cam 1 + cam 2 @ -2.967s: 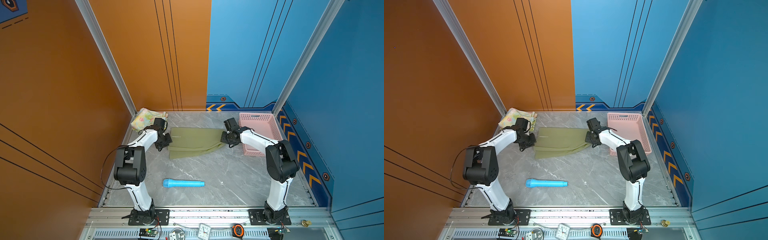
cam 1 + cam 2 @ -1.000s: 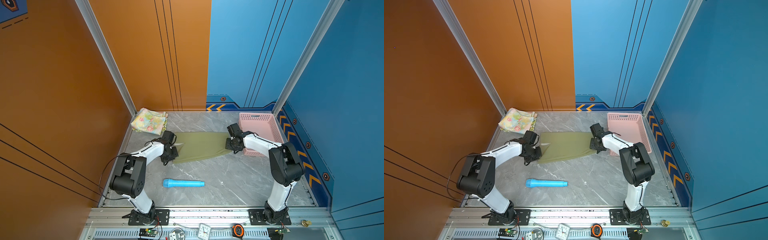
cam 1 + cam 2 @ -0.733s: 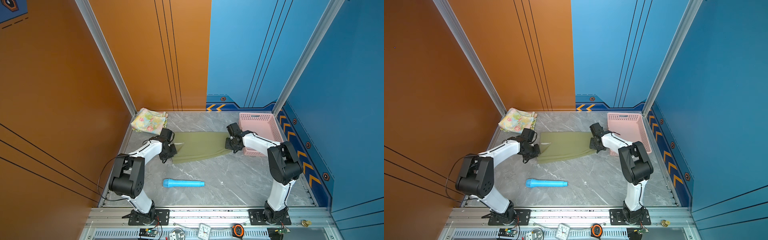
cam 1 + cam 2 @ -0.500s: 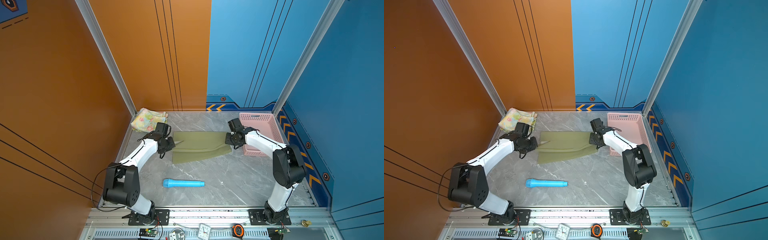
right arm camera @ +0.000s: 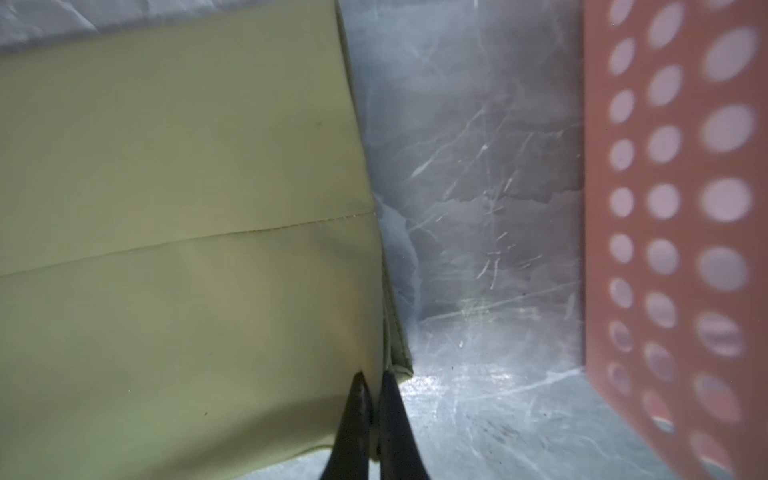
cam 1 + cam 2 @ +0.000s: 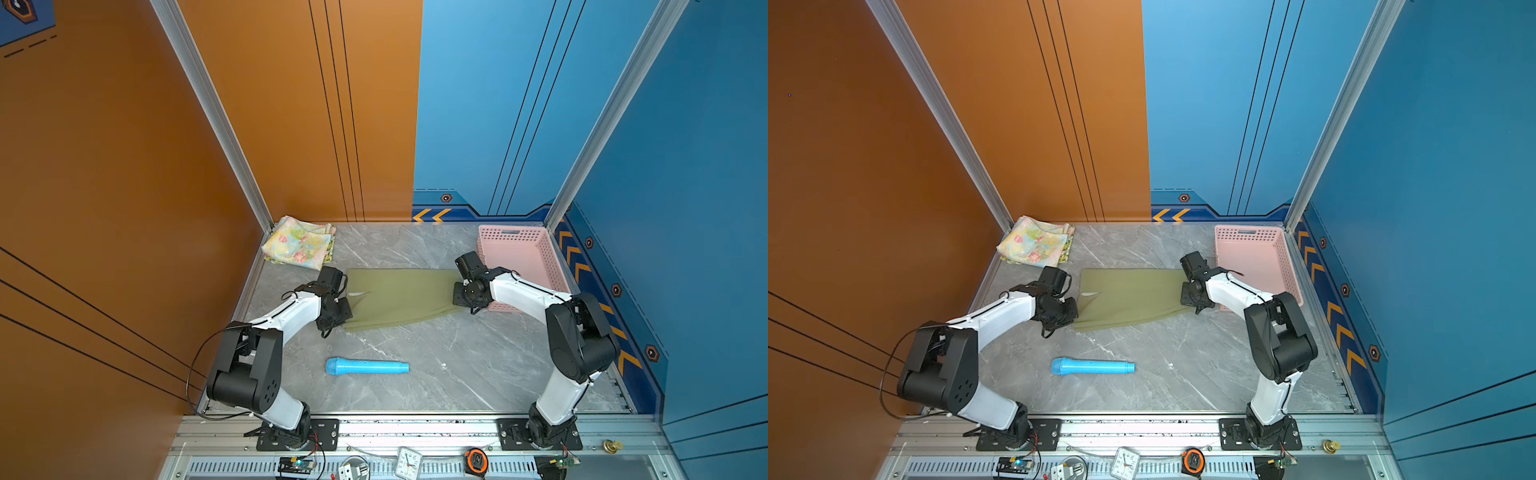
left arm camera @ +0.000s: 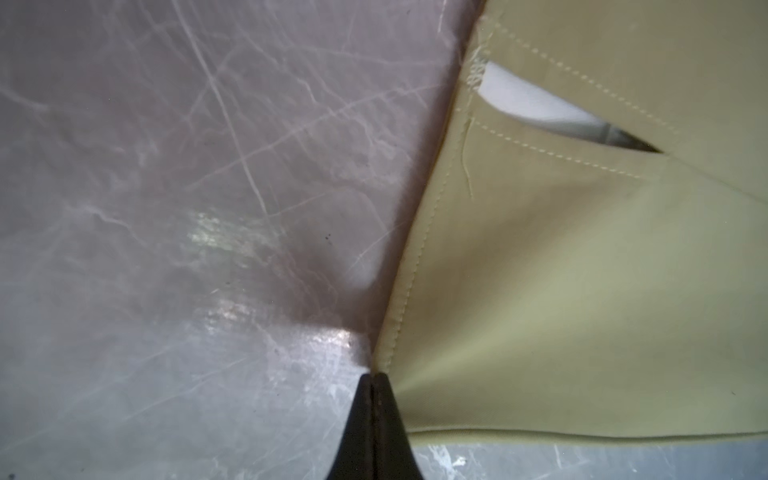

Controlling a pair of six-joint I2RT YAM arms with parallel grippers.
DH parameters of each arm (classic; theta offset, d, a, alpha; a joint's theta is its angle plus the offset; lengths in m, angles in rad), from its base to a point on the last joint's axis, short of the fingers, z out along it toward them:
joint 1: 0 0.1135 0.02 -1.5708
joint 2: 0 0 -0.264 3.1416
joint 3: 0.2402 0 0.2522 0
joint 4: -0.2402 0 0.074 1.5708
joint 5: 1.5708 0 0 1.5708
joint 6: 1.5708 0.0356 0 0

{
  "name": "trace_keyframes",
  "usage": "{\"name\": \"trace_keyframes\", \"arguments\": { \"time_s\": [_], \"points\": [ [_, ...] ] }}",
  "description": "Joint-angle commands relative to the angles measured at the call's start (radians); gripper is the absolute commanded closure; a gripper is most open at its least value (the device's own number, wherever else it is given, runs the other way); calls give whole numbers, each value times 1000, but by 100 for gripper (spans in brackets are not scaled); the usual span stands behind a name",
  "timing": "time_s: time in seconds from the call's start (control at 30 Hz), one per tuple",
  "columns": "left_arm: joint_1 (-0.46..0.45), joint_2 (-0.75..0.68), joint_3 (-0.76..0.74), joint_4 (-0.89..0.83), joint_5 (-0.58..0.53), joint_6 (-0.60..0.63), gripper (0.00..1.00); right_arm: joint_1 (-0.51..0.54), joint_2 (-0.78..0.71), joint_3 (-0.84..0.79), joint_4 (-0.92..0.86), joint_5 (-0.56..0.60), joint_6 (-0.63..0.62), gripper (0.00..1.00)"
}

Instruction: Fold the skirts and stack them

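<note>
Both top views: the olive skirt [image 6: 399,297] [image 6: 1129,297] lies spread on the grey marble table [image 6: 436,374] at mid-depth, stretched between my two arms. Its long axis runs left to right across the table, roughly parallel to the back wall. The far edge is straight, while the near edge slants, so the cloth is deeper at my left end and narrower at my right. The end bearing the pocket slit [image 6: 358,294], with white lining showing, points toward my left arm. The opposite end points toward the pink basket [image 6: 523,257], which stands just beside it on the right. My left gripper [image 6: 341,309] [image 7: 374,379] is closed, its two dark tips pressed together on the stitched side edge of the skirt near its front left corner. From there the cloth fans away from the tips. My right gripper [image 6: 458,295] [image 5: 371,384] is likewise clamped, its tips pinching the layered right edge of the skirt near a corner, with only the thickness of the fabric between them. In the right wrist view a straight crease or seam crosses the cloth. The floral skirt [image 6: 299,245] [image 6: 1034,243] lies folded in the far left corner, well apart from the olive one, and an edge of printed cloth shows beneath it. A blue cylinder [image 6: 366,367] lies nearer the front, its length also running left to right.
</note>
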State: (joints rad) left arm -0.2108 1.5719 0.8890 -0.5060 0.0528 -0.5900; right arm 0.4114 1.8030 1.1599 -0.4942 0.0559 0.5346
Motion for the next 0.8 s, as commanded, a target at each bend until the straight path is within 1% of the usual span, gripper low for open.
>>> {"name": "trace_keyframes", "arguments": {
  "time_s": [0.0,0.03,0.07,0.1,0.2,0.27,0.33,0.4,0.6,0.77],
  "points": [
    [-6,16,-10,21,-11,-12,93,5,1,-11,5,16,9,82],
    [-6,7,-9,21,-16,-12,81,4,-8,-12,5,14,6,72],
    [-5,-7,-5,20,-24,-13,68,4,-18,-11,4,15,4,62],
    [-3,-21,2,16,-30,-13,59,3,-27,-11,-1,18,2,54],
    [5,-55,44,-28,-67,-3,41,-9,-55,-6,-16,1,8,44],
    [12,-72,71,-46,-99,6,34,-15,-72,-7,-16,-5,18,39],
    [20,-71,100,-48,-121,15,30,-28,-72,-5,-15,-28,30,37],
    [31,-39,149,-64,-122,33,28,-53,-57,6,-15,-72,47,37],
    [23,92,273,-70,-84,55,27,-93,-8,32,2,-180,82,39],
    [-4,175,327,-70,-85,65,27,-102,28,33,7,-213,107,43]
  ]
}}
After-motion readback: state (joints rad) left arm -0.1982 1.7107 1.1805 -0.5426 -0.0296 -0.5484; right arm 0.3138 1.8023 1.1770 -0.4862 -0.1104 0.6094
